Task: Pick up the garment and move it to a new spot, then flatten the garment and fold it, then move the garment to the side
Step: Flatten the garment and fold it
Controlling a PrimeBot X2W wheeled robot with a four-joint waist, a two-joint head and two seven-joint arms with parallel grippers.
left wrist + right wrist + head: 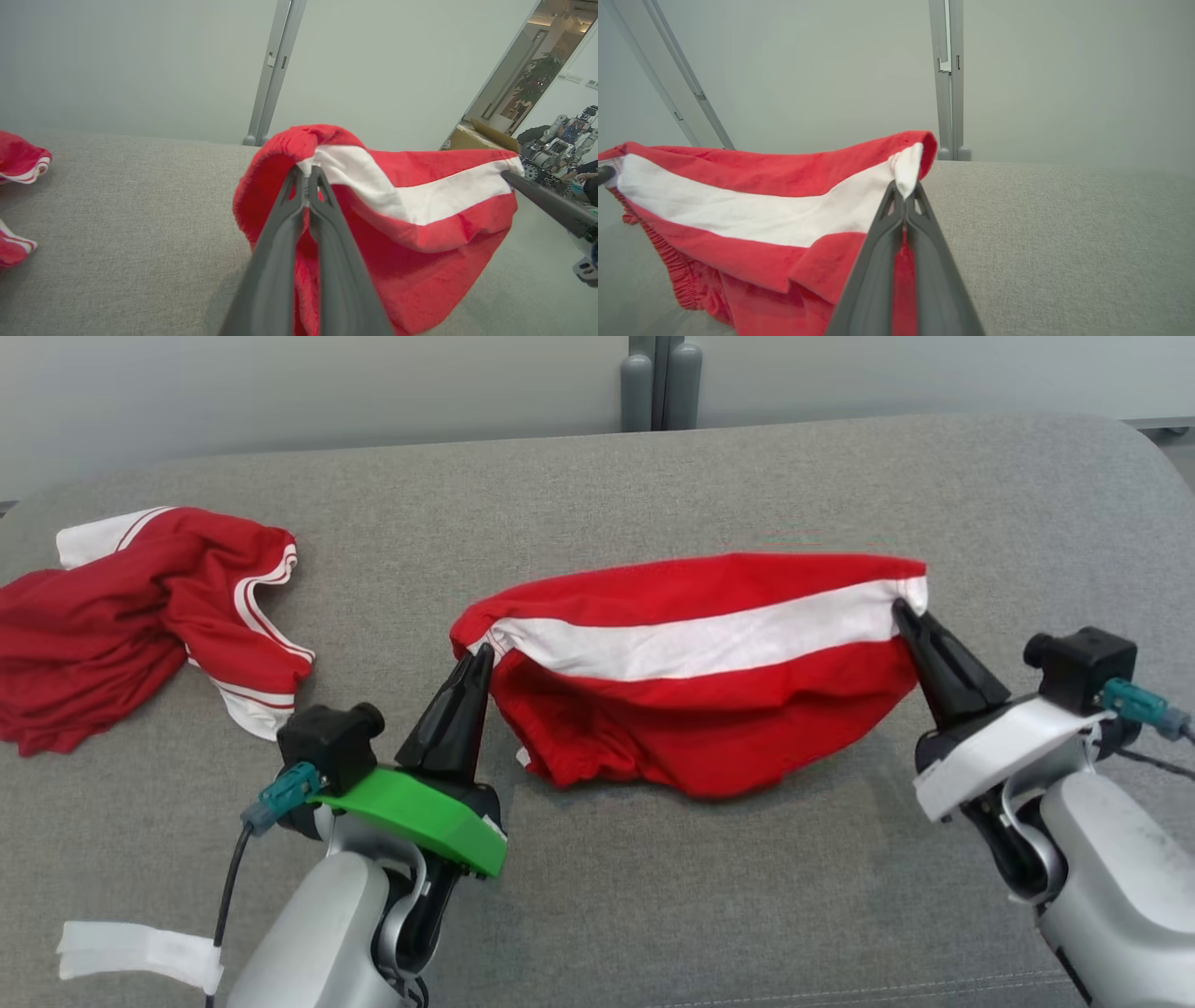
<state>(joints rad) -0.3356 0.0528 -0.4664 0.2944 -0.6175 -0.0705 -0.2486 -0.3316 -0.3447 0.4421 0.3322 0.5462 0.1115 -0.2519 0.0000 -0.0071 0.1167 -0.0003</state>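
Note:
A red garment with a broad white stripe (709,663) hangs stretched between my two grippers above the grey cushion (597,915). My left gripper (482,653) is shut on its left end; in the left wrist view that gripper (308,175) pinches the cloth (420,224) where the white stripe starts. My right gripper (902,609) is shut on the garment's right end, and in the right wrist view the same gripper (905,189) holds the white corner of the garment (752,210). The garment's lower part sags down onto the cushion.
A second red garment with white trim (140,607) lies crumpled at the cushion's left. A strip of white tape (140,952) is beside my left forearm. A grey post (661,383) stands behind the cushion. Another robot (567,135) is far off through a doorway.

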